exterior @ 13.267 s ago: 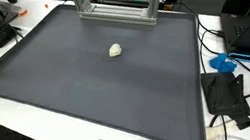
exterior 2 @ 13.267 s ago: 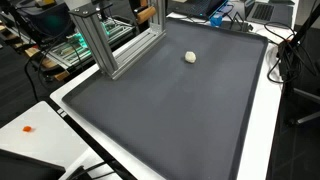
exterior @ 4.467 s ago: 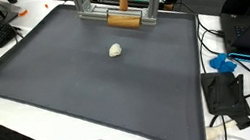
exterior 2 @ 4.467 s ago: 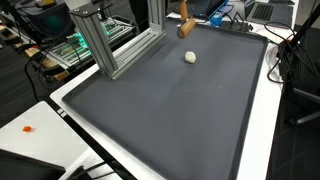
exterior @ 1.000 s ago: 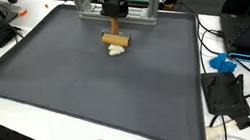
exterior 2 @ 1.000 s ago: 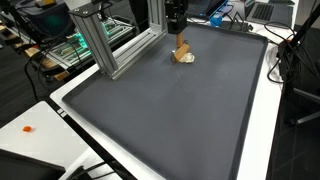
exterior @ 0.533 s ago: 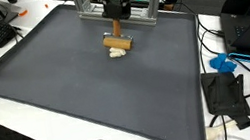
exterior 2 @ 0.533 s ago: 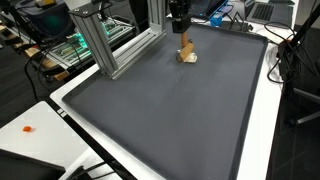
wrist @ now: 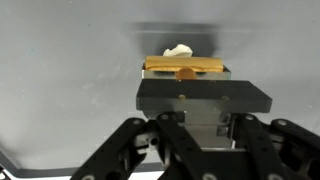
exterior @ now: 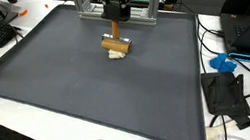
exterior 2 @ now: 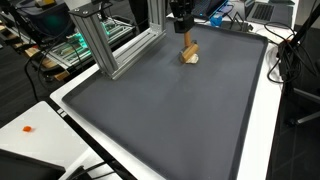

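The robot arm's jaws were clamped narrowly on the upright handle of a wooden roller (exterior: pixel 114 45), near the far end of a dark grey mat (exterior: pixel 67 89) on the tabletop. The roller's bar lay level, touching a small white lump (exterior: pixel 118 56), which peeked out just beyond it in the wrist view. An aluminium frame (exterior 2: pixel 100 40) stood close behind.

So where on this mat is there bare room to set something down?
The mat is bare from the white lump to its near edge. Crowded: the far edge, with the aluminium frame and the end effector holding a wooden tool.
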Controlling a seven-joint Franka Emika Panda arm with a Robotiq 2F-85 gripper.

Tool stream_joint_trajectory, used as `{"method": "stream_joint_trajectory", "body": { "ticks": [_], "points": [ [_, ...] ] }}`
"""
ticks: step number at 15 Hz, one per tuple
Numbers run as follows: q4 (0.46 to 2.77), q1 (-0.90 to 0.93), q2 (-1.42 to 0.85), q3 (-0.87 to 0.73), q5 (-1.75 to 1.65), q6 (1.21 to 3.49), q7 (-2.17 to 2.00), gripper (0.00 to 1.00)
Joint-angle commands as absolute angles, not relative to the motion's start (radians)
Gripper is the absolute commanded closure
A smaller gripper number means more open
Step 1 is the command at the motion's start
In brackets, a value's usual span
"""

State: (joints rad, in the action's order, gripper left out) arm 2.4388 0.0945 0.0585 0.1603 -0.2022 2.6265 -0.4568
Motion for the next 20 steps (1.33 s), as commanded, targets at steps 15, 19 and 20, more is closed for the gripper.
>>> {"method": "stream_joint_trajectory", "body": {
  "ticks": [15, 19, 20],
  "points": [
    [2.359, 0.120, -0.055, 0.151, -0.298, 2.599, -0.970, 0.78],
    [2.339, 0.126, -0.053, 0.155, -0.191, 2.536, -0.905, 0.78],
    [2.333, 0.127, -0.053, 0.156, -0.177, 2.521, -0.896, 0.78]
  ]
}}
